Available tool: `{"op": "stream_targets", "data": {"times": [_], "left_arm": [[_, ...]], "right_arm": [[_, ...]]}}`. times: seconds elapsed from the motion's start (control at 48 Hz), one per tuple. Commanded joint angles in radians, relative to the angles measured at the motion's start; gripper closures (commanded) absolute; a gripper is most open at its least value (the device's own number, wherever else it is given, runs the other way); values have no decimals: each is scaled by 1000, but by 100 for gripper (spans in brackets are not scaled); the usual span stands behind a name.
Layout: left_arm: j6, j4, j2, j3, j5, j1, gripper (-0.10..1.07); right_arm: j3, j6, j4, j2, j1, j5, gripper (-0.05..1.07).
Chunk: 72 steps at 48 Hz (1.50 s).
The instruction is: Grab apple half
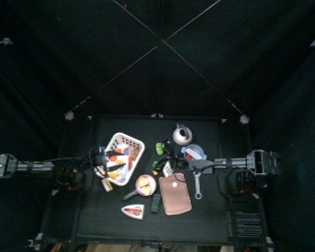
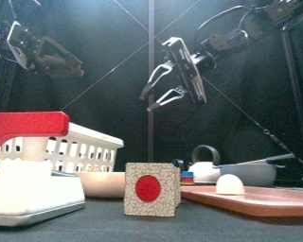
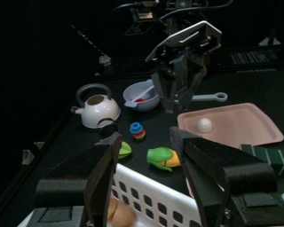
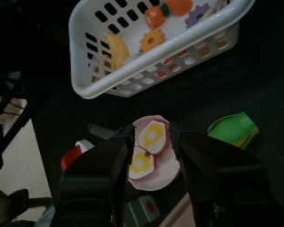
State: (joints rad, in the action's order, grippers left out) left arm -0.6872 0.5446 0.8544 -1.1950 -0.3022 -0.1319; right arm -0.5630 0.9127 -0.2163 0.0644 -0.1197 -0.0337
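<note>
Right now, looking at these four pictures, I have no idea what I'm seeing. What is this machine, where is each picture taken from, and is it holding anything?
It is a robot with two black arms at a small black table inside black curtains. One picture looks straight down from high above, one looks level from the table's front edge, and two come from cameras on the wrists.

On the table are a white basket of toy food, a kettle, a bowl, a pinkish-brown board and small pieces, among them a wrench beside the board.

The right gripper hangs open above the table. The left gripper is open too, raised over the basket. Neither holds anything.
</note>
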Motion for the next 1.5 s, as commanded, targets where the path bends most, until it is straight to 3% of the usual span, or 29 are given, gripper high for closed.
{"op": "stream_targets", "data": {"times": [0.0,0.208,0.5,0.688,1.021,1.479], "left_arm": [[0,21,5,2,-38,-9,12],[-2,48,11,-25,-74,-8,12],[-2,46,11,-28,-72,9,12],[-2,46,9,-37,-72,11,12],[-3,43,9,-44,-72,9,12],[-3,41,11,-44,-72,9,12]], "right_arm": [[25,3,-5,0,14,-5,27],[66,-2,72,-92,78,-71,27],[207,0,2,-232,156,-153,26],[287,0,-2,-298,164,-258,24],[443,2,-15,-385,164,-480,4],[563,2,-44,-483,166,-627,3]]}}
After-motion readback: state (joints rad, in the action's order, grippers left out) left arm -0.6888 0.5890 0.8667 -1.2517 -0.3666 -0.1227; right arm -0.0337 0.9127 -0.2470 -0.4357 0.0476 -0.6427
